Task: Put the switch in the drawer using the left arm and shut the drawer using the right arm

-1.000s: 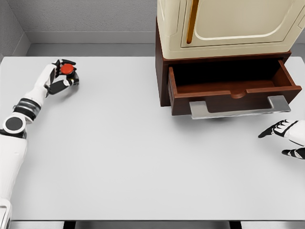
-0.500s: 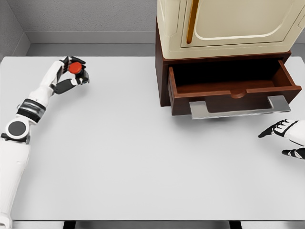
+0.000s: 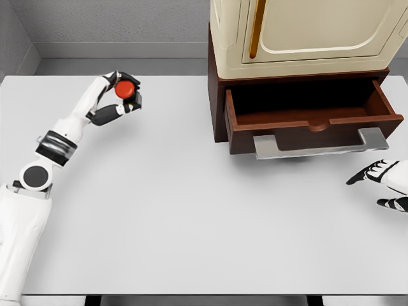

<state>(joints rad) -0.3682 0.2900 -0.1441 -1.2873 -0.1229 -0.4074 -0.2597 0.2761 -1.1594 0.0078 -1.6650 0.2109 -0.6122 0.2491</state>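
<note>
White table (image 3: 166,210) fills the view, grey wall behind. Left hand (image 3: 118,95) is clamped on the red switch (image 3: 125,88), held above the table at far left. Over the last second it has carried the switch rightward toward the drawer (image 3: 306,115), so transport looks underway, with a wide gap left. Nothing lies between them. That drawer stands open under a cream cabinet (image 3: 306,32). Right hand (image 3: 382,182) waits at the right edge, fingers loosely spread, empty.
</note>
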